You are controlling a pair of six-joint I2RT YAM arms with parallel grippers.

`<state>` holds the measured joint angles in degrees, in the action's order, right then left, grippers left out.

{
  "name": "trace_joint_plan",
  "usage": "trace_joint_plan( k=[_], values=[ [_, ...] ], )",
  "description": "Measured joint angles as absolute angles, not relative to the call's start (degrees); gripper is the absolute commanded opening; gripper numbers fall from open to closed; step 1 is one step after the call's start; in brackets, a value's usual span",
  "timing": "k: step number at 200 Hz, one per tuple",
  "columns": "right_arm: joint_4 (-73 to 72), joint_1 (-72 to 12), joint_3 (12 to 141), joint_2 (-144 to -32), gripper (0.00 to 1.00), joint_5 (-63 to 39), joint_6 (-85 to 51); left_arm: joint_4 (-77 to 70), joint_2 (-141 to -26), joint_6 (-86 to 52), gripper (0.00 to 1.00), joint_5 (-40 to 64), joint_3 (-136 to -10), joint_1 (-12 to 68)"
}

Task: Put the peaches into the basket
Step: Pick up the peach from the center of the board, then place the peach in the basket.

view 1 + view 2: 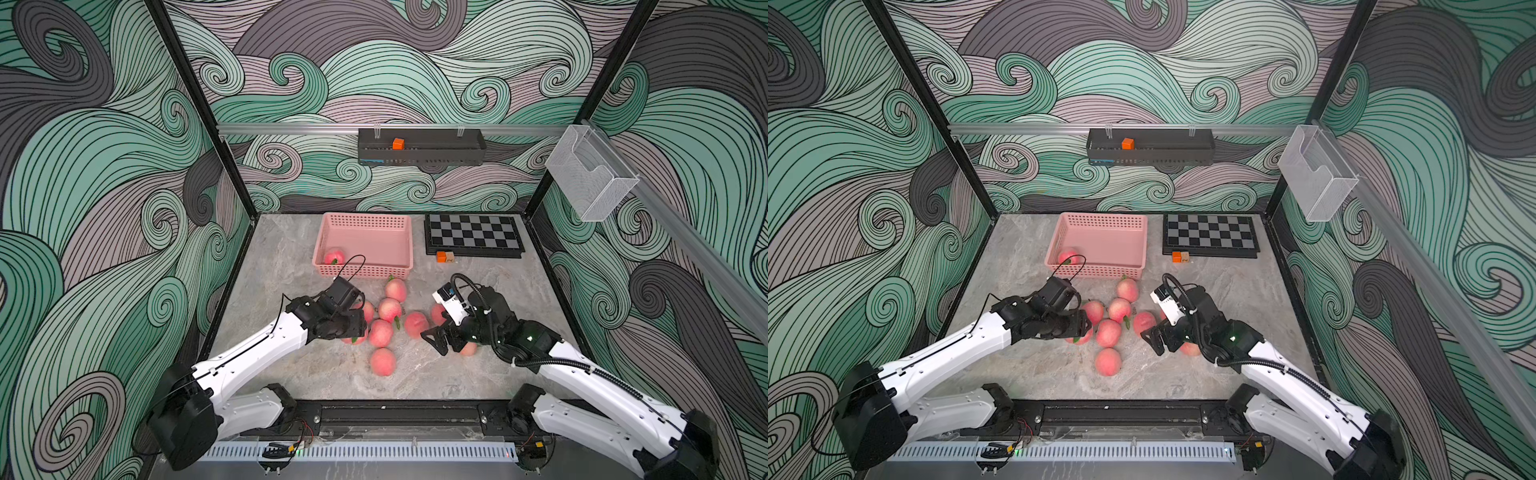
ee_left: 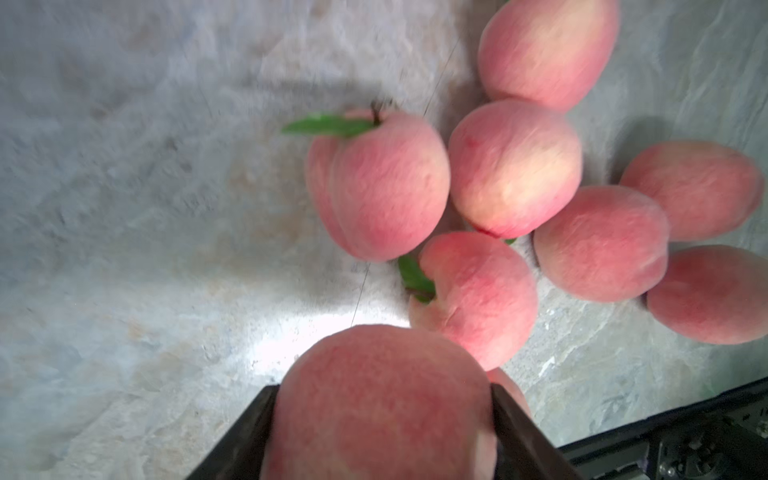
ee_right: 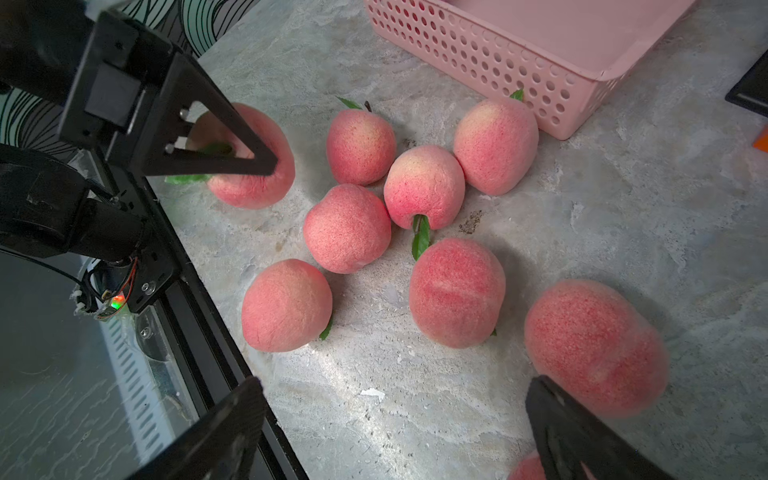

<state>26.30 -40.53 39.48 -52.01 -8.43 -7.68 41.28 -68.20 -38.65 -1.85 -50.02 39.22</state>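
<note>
My left gripper (image 2: 384, 395) is shut on a pink-red peach (image 2: 382, 411), its dark fingers pressed on both sides. In the right wrist view that held peach (image 3: 266, 187) sits high at the left end of the pile. Several loose peaches (image 1: 380, 332) (image 1: 1108, 361) lie clustered mid-table in both top views. The pink basket (image 1: 365, 270) (image 1: 1100, 272) stands behind them with one peach (image 1: 333, 256) in its near left corner. My right gripper (image 1: 436, 340) (image 3: 395, 399) hangs open over bare table, a peach (image 3: 594, 345) just beside one finger.
A folded chessboard (image 1: 473, 235) lies right of the basket, with small orange cubes (image 1: 442, 257) at its front edge. On the back rail hangs a black slotted tray (image 1: 419, 158) holding an orange cube (image 1: 398, 144). A clear mesh holder (image 1: 590, 174) hangs at the right.
</note>
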Motion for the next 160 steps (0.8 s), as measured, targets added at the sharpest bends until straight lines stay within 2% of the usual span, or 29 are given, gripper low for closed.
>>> trace_joint_plan(
  k=[30, 70, 160],
  values=[
    [26.3, -39.6, 42.5, -54.1, 0.99, -8.1, -6.2, 42.3, -72.4, -34.0, 0.6, -4.4, -58.2, 36.5],
    [26.3, -37.5, 46.0, -57.5, 0.99, -8.2, -3.9, 42.9, -83.6, -27.8, 0.6, -5.6, -74.3, 30.7],
    [26.7, -34.6, 51.9, -63.3, 0.99, -8.1, -0.1, 44.6, -115.8, -17.2, 0.61, -6.8, -110.6, 22.5]
  ],
)
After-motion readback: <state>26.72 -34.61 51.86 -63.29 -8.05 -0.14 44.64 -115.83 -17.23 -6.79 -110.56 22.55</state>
